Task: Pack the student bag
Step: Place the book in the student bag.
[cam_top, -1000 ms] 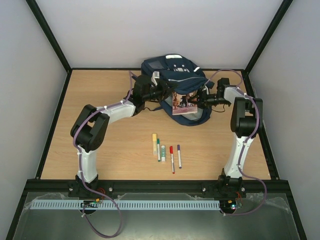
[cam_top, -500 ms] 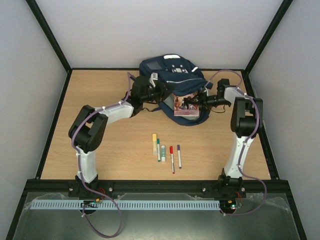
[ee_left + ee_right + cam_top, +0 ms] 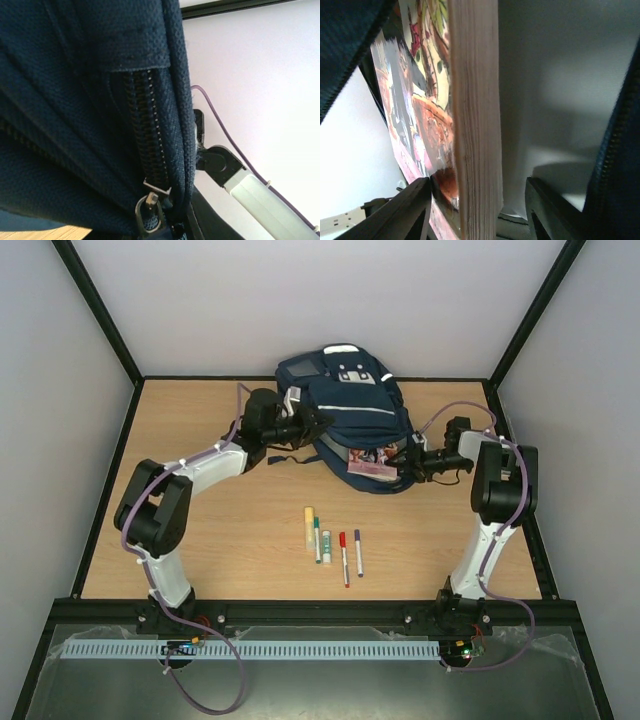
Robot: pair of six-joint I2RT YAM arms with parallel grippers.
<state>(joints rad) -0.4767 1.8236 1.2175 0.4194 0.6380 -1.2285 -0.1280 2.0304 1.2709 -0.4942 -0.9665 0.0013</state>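
The student bag (image 3: 345, 405), navy with white stripes, lies at the back middle of the table. A colourful book (image 3: 368, 465) lies flat in its open mouth, partly under the top flap. My left gripper (image 3: 306, 426) is at the bag's left edge. The left wrist view is filled by the bag's navy fabric (image 3: 75, 100) and a zip slider (image 3: 150, 210), and the gripper looks shut on the fabric. My right gripper (image 3: 406, 460) is at the book's right end. In the right wrist view its fingers (image 3: 415, 207) straddle the book's page block (image 3: 475, 125), with a gap on the right side.
Several pens and markers lie in a row on the wooden table (image 3: 200, 540) in front of the bag: a yellow highlighter (image 3: 309, 527), a green pen (image 3: 317, 539), a red pen (image 3: 343, 558) and a blue-capped pen (image 3: 358, 552). Black frame rails border the table.
The book went from standing tilted at the bag's mouth to lying flat, deeper inside. The left gripper drew left with the bag's edge. The right arm's elbow swung right and its jaws have parted.
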